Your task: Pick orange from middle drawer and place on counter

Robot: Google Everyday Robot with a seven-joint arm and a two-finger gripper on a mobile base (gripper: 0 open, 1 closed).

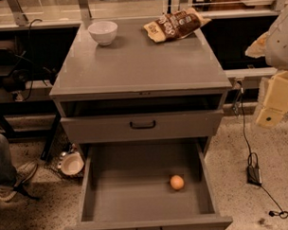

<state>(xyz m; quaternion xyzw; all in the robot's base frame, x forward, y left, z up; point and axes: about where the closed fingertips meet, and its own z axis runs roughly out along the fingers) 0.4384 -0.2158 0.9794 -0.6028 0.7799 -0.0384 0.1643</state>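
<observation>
The orange [176, 182] lies on the floor of the middle drawer [128, 193], toward its right side. The drawer is pulled far out at the bottom of the grey cabinet. The counter [142, 65] is the cabinet's flat grey top. My gripper [270, 113] hangs at the right edge of the view, beside the cabinet's right side. It is level with the upper drawer, well above and to the right of the orange, and holds nothing that I can see.
A white bowl [102, 32] and a brown snack bag [175, 25] sit at the back of the counter. A shallower drawer with a black handle [142, 124] sits above the open one. Cables and a power brick [253, 174] lie on the floor at right. A person's shoe [20, 175] is at left.
</observation>
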